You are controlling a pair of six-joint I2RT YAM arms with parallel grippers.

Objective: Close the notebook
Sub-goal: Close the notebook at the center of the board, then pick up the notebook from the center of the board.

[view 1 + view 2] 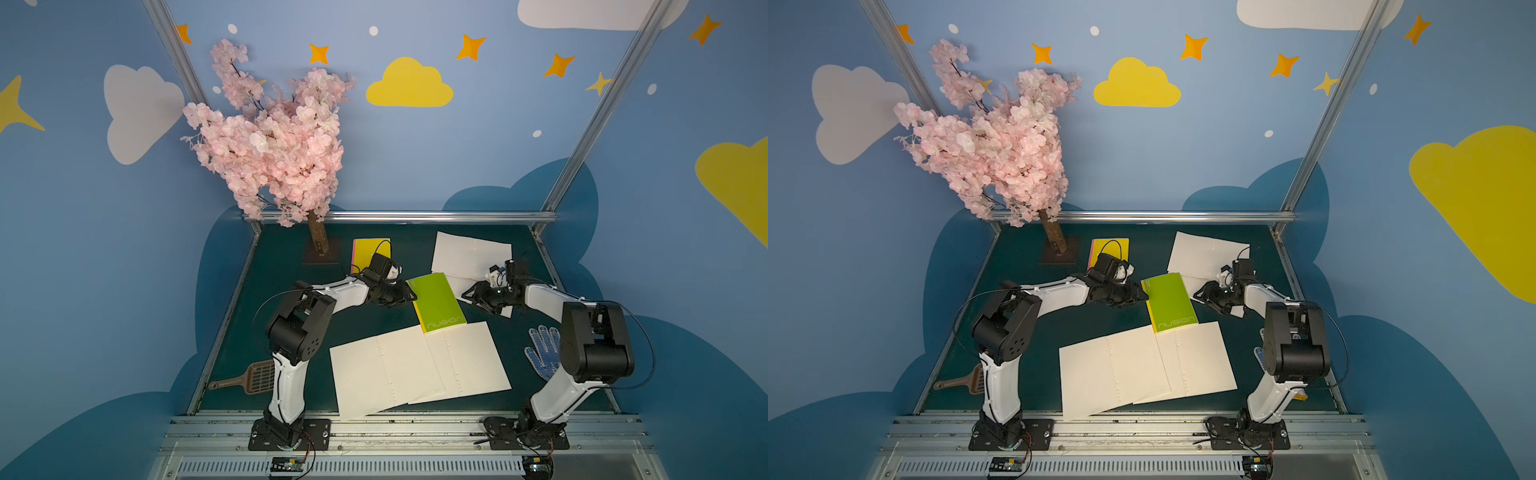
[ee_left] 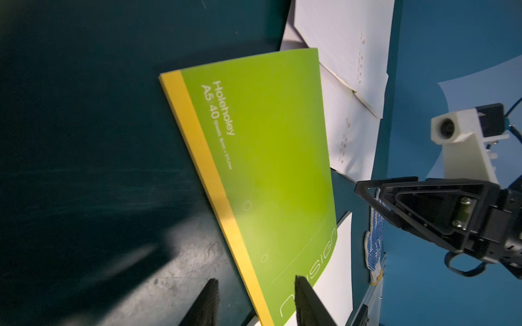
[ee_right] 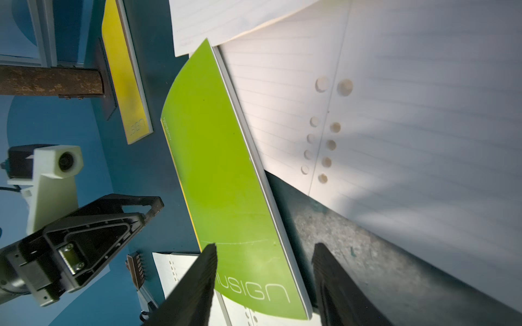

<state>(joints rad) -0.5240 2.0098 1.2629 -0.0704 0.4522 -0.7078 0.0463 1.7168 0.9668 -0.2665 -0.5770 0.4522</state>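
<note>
Flanking the lime-green paper-covered notebook [image 1: 436,301], the left gripper [image 1: 410,291] and right gripper [image 1: 467,294] are hovering part-open, holding nothing. The cover is lying down, so closing looks done. Next: backing away cleanly.

Enclosure walls [image 1: 415,166] are painted blue and carry white clouds [image 1: 137,112], yellow clouds [image 1: 409,85], orange stars [image 1: 469,46] and darker blue cloud shapes low down. Bare metal posts [image 1: 598,112] stand at both rear corners, joined by a crossbar [image 1: 399,216]. The table top [image 1: 274,257] is dark green and scuffed in places. An artificial pink blossom tree [image 1: 274,141] stands at the rear, near the left post.
</note>
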